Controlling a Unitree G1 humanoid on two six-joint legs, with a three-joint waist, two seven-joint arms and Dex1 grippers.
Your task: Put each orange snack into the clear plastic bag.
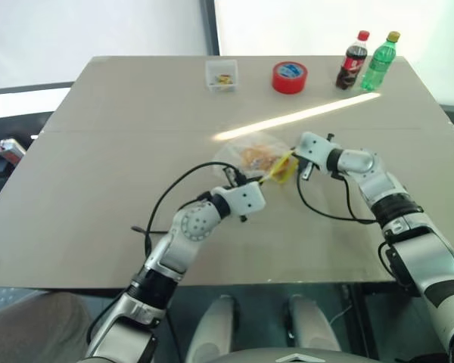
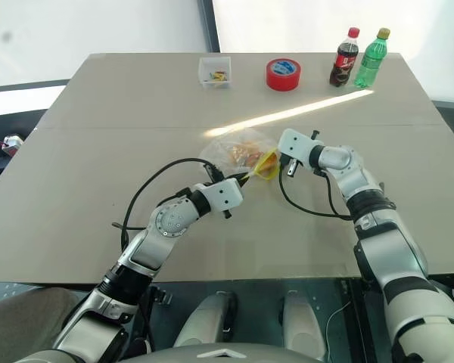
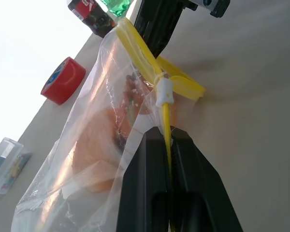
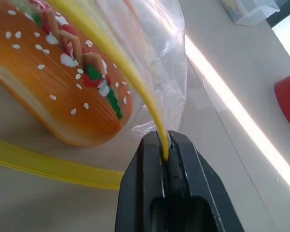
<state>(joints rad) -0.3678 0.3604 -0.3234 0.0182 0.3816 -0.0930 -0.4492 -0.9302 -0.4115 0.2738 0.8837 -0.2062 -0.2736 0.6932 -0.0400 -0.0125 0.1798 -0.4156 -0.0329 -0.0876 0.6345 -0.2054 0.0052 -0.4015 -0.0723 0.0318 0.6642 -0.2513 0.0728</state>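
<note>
While both arms reach inward, each gripper (left (image 3: 168, 145), right (image 4: 165, 145)) apparently pinches the clear plastic bag (image 1: 251, 153).

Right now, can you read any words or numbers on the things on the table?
No words can be read.
Dark cola bottle: red label, print too small.
Green bottle: label too blurred.
Red tape roll: blue patch on top, unreadable.
Clear plastic bag: no print seen.

Both head eyes look down over the table (image 1: 98, 189); each wrist camera sits close, seemingly on the bag (image 3: 87, 159).
</note>
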